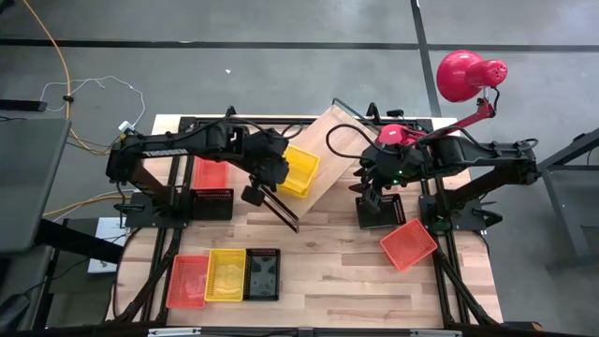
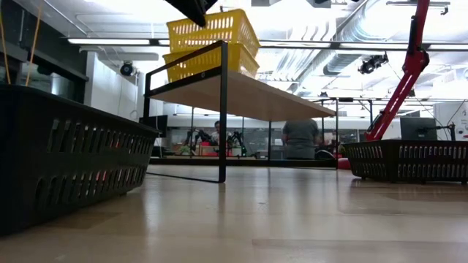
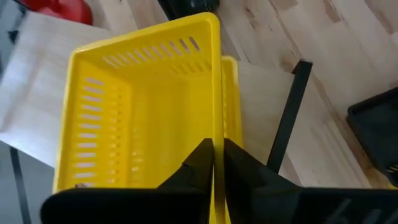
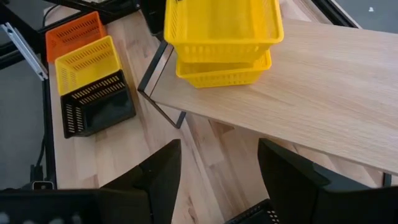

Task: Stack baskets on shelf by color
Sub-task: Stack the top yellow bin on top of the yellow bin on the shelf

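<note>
On the shelf [image 1: 328, 150], at its left end, two yellow baskets sit nested, the top yellow basket [image 1: 298, 168] seated a bit proud of the lower yellow basket [image 4: 224, 71]; low view shows both up on the light-wood board, above the black wire frame leg; left gripper [image 3: 217, 163] is on the top basket's near wall, fingers [image 3: 198, 163] squeezed nearly together, pinching the yellow rim between them; shelf lies at an angle across the back middle of the table [image 1: 318, 271].

Right gripper [image 4: 217, 174] hovers over the black basket [image 1: 379, 208] just right of the shelf, fingers half open, holding nothing; its wrist view looks across at the yellow stack.

Front left of table: a row of three, touching side by side; orange basket [image 1: 188, 281], then a single yellow basket [image 1: 226, 275], then a front black basket [image 1: 262, 274]; the right wrist view shows the same three in a line.

Back left: another orange basket [image 1: 211, 172] under the left arm, and a dark black basket [image 1: 211, 203] just in front of it, touching or nearly so; cannot tell which.

Right side: a tilted orange basket [image 1: 408, 244] lies skewed near the table's right edge, just in front of the black one under the right gripper.

Red lamp [image 1: 463, 75] stands at the back right, head out past the table edge; its red arm shows in low view.

Low view background: a person [image 2: 300, 139] stands beyond the table, far off.
</note>
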Available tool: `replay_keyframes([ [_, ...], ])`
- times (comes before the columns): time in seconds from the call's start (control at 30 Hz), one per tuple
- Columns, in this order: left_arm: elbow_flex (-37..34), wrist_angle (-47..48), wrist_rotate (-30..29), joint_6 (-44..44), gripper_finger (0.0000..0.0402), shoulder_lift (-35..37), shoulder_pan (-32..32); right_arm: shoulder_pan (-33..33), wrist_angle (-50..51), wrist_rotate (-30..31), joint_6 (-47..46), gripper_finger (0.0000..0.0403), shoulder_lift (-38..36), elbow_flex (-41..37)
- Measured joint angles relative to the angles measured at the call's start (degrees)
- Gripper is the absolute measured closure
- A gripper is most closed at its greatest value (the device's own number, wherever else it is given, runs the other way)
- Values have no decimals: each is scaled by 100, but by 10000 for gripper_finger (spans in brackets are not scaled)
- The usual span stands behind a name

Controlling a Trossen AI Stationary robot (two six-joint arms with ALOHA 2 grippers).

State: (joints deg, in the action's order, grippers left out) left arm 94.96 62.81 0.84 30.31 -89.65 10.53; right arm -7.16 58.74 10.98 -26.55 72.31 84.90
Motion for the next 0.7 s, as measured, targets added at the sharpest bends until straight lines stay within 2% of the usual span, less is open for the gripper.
replay_keyframes([
  [0.23, 0, 4, -22, 26, 399, 125, 2, 0, -2, 89, 2, 204, 0, 0],
  [0.4, 0, -14, -29, -447, 400, 32, -15, 1, -7, 127, 0, 204, 0, 0],
  [0.57, -2, -145, -584, -747, 401, -132, -165, 0, -6, 192, 0, 204, 0, 2],
  [0.7, -2, -256, -653, -1040, 401, -267, -235, 0, -4, 256, 0, 204, 0, 4],
])
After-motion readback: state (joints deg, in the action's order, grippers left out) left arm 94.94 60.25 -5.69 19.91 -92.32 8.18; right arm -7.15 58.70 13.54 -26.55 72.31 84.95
